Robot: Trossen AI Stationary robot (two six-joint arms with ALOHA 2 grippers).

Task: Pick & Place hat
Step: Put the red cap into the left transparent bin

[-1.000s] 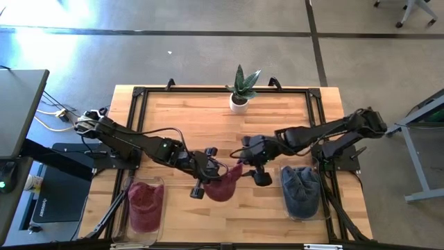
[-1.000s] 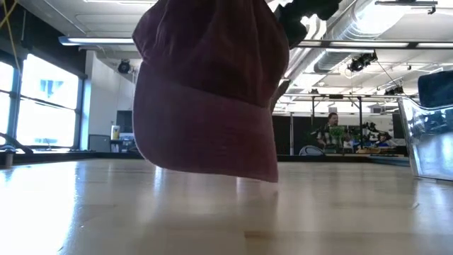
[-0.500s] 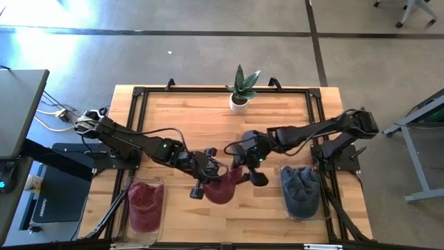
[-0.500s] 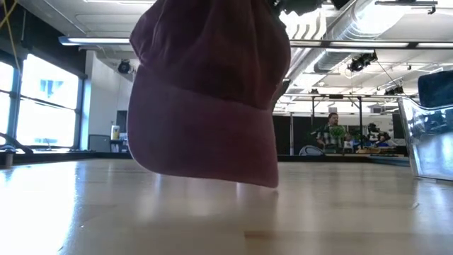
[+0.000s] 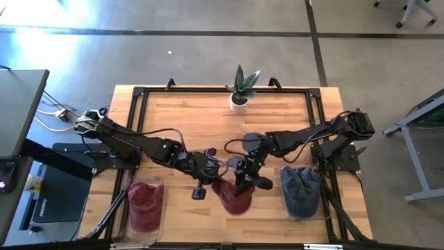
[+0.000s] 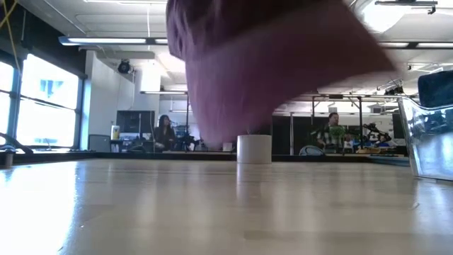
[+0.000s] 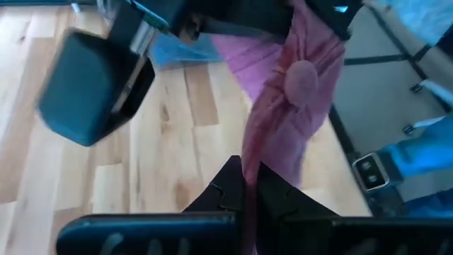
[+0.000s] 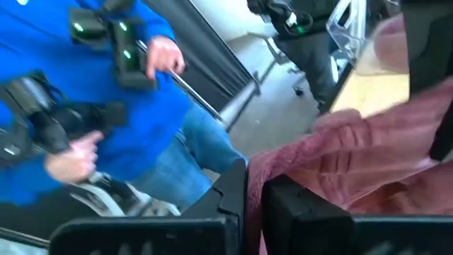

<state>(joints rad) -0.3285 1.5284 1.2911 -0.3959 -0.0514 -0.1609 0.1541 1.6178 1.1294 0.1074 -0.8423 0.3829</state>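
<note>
The maroon hat (image 5: pixel 234 197) hangs above the bench (image 5: pixel 208 121) near its front edge, stretched between both arms. The left gripper (image 5: pixel 214 171) is clamped on the hat's fabric, its fingers (image 7: pixel 230 188) pinched together around a fold. The right gripper (image 5: pixel 243 182) is closed on the hat's other side, cloth caught between its fingers (image 8: pixel 233 188). A person in blue (image 8: pixel 106 106) stands beyond the bench.
</note>
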